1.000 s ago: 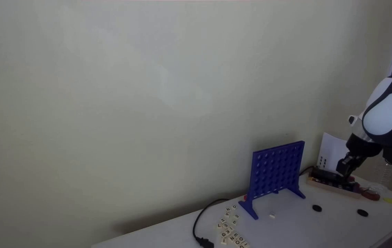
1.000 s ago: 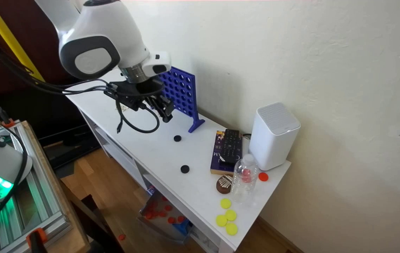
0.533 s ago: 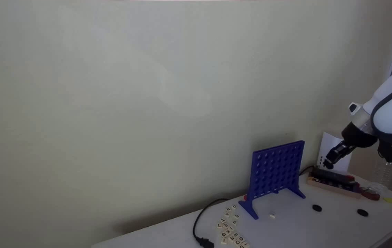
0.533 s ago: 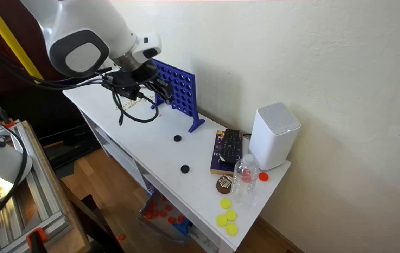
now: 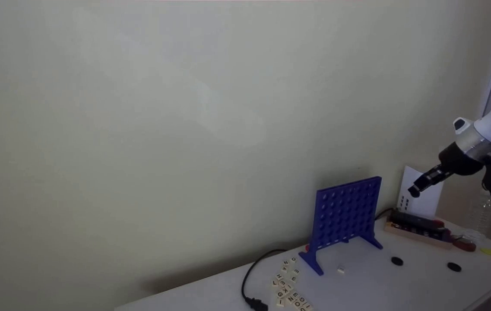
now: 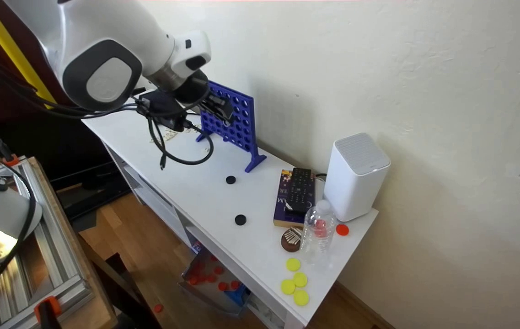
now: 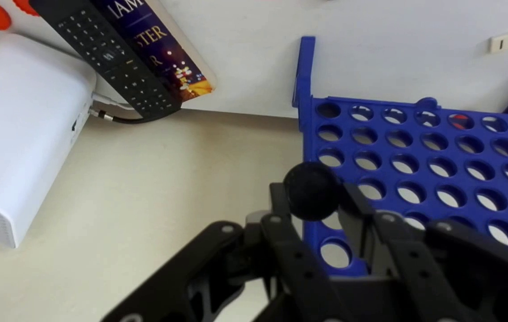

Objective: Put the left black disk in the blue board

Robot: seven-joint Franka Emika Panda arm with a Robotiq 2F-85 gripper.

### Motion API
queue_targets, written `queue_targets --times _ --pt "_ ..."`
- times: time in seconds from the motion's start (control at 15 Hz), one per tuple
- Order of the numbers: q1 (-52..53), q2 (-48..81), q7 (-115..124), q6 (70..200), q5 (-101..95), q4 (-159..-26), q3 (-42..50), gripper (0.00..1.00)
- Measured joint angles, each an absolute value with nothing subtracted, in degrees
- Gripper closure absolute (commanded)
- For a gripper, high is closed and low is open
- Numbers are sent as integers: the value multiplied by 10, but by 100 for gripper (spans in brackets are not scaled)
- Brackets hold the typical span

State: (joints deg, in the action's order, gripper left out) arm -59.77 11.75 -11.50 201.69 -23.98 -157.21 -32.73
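My gripper [image 7: 314, 196] is shut on a black disk [image 7: 310, 191], held by its edges between the fingertips with its face toward the wrist camera. The blue board [image 5: 348, 211] stands upright on the white table near the wall; it also shows in the wrist view [image 7: 419, 210], behind and right of the held disk. In an exterior view, the gripper [image 5: 416, 190] is raised above the table, right of the board and apart from it. In another exterior view, the gripper [image 6: 225, 114] overlaps the board [image 6: 247, 137]. Two more black disks lie flat on the table, a nearer one [image 6: 240, 220] and a farther one [image 6: 231, 180].
A book [image 6: 282, 201] with a black remote [image 6: 301, 189] lies beside a white box [image 6: 356, 178]. A clear bottle [image 6: 318, 233], a brown round object [image 6: 290, 241] and yellow disks [image 6: 300, 298] are at the table's end. Letter tiles [image 5: 288, 287] and a cable [image 5: 248, 276] lie beyond the board.
The gripper has risen and tilted to point more toward the wall and board, still shut on the black disk. The board and the disks on the table have not moved.
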Motion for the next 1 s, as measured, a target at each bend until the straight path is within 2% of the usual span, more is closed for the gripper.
queue_targets --times 0.53,0.6,1.0 --pt "-632 120 -76 2028 -281 -1572 -350 66" --pt "-632 120 -76 2028 -281 -1572 -350 91" --pt "-641 125 -85 2049 -294 -1571 -347 91"
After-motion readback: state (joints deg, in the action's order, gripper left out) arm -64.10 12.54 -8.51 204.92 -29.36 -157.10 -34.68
